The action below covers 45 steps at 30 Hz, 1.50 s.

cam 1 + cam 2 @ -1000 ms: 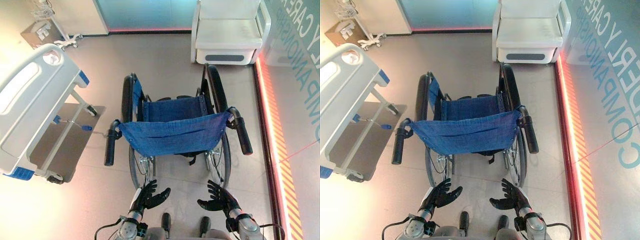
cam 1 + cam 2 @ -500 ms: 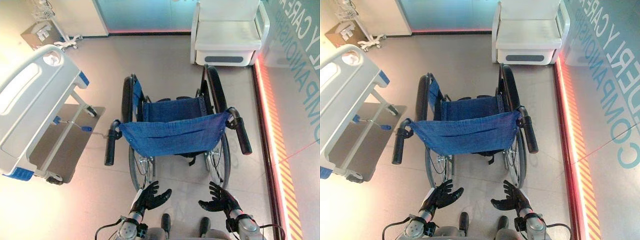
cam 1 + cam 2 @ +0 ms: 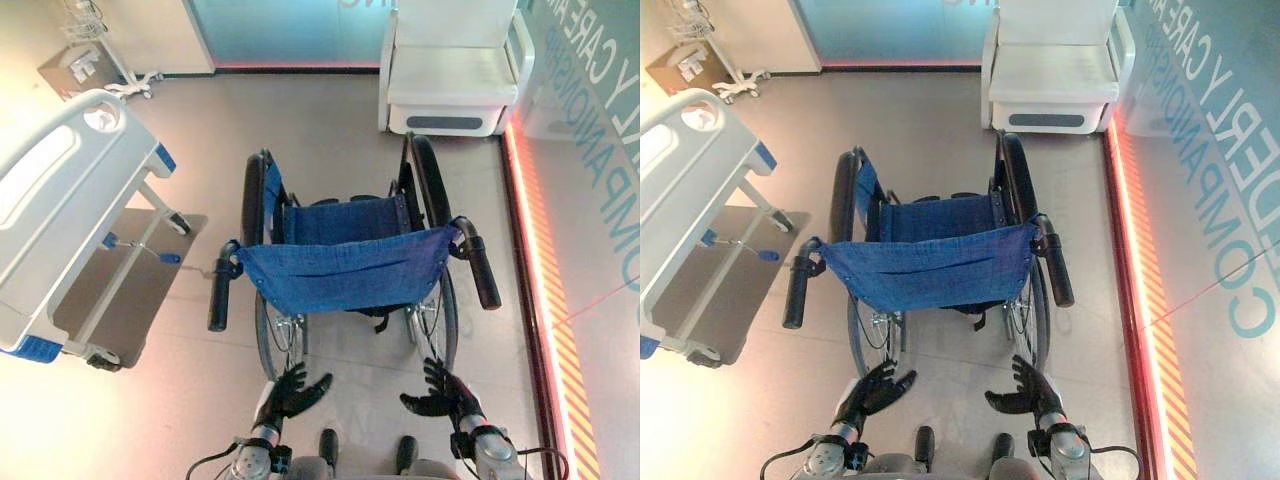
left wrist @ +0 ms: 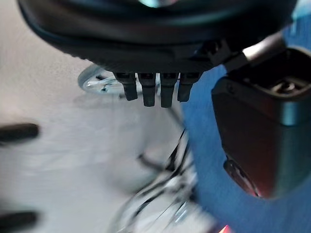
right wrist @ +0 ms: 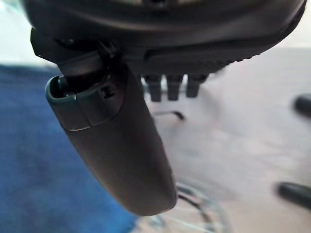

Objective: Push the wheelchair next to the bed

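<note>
1. Left hand (image 4: 160, 34): dark bulk seen from very close, a row of short fingers (image 4: 148, 92) reaching out straight, nothing held between them.
2. Thumb (image 4: 262, 136): thick and dark, standing apart from the fingers, in front of the blue cloth.
3. Wheelchair (image 4: 218, 189): its blue fabric lies past the thumb, not touched by the hand.
4. Thin dark spokes and metal tubing (image 4: 165, 189) show just beside the blue cloth, blurred.
5. Pale floor (image 4: 58, 145) spreads out on the side of the wheelchair away from the thumb.
</note>
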Motion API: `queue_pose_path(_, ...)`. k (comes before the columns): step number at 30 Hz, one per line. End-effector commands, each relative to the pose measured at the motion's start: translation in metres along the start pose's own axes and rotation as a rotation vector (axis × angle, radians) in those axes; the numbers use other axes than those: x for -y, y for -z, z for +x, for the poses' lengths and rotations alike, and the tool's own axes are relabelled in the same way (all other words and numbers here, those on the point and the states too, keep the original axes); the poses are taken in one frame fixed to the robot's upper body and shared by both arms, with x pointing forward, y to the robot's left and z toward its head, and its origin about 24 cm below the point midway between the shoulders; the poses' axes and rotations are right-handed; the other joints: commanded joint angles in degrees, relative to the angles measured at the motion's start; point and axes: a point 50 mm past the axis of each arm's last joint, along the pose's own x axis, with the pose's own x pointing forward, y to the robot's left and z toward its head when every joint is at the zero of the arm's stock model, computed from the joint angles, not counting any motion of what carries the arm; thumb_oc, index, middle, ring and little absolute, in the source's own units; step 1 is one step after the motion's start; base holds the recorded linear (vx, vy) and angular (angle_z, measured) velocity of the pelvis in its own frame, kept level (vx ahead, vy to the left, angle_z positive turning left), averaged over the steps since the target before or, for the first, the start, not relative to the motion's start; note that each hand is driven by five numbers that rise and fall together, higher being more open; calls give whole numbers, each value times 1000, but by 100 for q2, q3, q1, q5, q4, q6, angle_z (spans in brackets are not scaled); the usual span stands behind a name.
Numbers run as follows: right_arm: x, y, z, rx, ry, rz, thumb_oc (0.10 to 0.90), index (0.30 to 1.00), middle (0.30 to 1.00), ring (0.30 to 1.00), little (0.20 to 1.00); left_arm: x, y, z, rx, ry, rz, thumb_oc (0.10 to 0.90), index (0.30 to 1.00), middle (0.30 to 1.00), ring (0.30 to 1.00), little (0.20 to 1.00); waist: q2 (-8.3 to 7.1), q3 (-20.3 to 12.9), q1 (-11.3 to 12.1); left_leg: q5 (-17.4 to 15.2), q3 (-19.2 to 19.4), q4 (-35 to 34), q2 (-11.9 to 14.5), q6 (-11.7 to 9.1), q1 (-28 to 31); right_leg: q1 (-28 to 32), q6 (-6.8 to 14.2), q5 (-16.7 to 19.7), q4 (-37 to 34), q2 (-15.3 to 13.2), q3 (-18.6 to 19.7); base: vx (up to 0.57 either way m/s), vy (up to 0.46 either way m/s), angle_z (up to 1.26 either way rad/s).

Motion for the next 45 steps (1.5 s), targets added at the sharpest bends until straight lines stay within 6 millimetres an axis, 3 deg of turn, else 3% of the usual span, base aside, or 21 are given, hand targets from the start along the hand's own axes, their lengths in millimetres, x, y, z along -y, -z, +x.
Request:
queue_pose_path(1, 10, -59, 15, 265, 70, 162, 800, 900, 900, 900, 900, -21, -45, 16, 196, -164, -190, 800, 900, 900, 900, 900, -217, -129, 97, -571, 164, 344, -283, 229, -109, -340, 95, -364, 703, -341, 308, -4, -77, 1)
queue_pose_path(7, 51, -106, 9, 489, 160, 218, 800, 900, 900, 900, 900, -67, -74, 13, 317, -477, -243, 800, 900, 900, 900, 900, -332, -183, 94, -575, 196, 274, -240, 235, -9, -292, 87, -360, 705, -306, 366, 25, -43, 1)
queue_pose_path(13, 86, -142, 3, 590, 248, 255, 800, 900, 900, 900, 900, -95, -98, 9, 403, -655, -259, 800, 900, 900, 900, 900, -364, -254, 61, -588, 204, 197, -222, 234, 93, -232, 100, -379, 676, -297, 410, 35, -9, 0)
queue_pose_path(20, 101, -202, -17, 832, 346, 264, 800, 900, 900, 900, 900, -116, -143, -7, 659, -841, -297, 800, 900, 900, 900, 900, -315, -245, 43, -549, 153, 190, -223, 223, -17, -310, 100, -389, 646, -296, 472, -19, 9, -1)
queue_pose_path(22, 100, -212, -23, 892, 362, 268, 800, 900, 900, 900, 900, -115, -153, -11, 731, -845, -279, 800, 900, 900, 900, 900, -312, -237, 44, -541, 140, 204, -221, 218, -57, -339, 100, -390, 651, -297, 486, -35, 11, 0)
queue_pose_path(27, 100, -239, -48, 1066, 444, 292, 800, 900, 900, 900, 900, -105, -204, -25, 986, -716, -142, 800, 900, 900, 900, 900, -298, -244, 53, -517, 117, 205, -222, 208, -123, -382, 106, -393, 657, -291, 498, -11, -1, 4)
queue_pose_path(35, 86, -281, -75, 1303, 456, 269, 800, 900, 900, 900, 900, -72, -267, -46, 1290, -478, 66, 800, 900, 900, 900, 900, -294, -258, 76, -502, 85, 244, -257, 207, -215, -422, 103, -382, 648, -275, 514, -5, -1, 1)
queue_pose_path(39, 77, -286, -79, 1342, 403, 273, 800, 900, 900, 900, 900, -63, -279, -57, 1374, -391, 96, 800, 900, 900, 900, 900, -307, -301, 113, -495, 61, 215, -259, 212, -206, -396, 103, -381, 616, -261, 514, 0, 0, 0)
queue_pose_path(45, 60, -280, -85, 1351, 257, 231, 800, 900, 900, 900, 900, -55, -283, -64, 1351, -181, 99, 800, 900, 900, 900, 900, -309, -341, 123, -462, 47, 189, -252, 216, -226, -420, 108, -380, 621, -246, 514, 16, -3, 0)
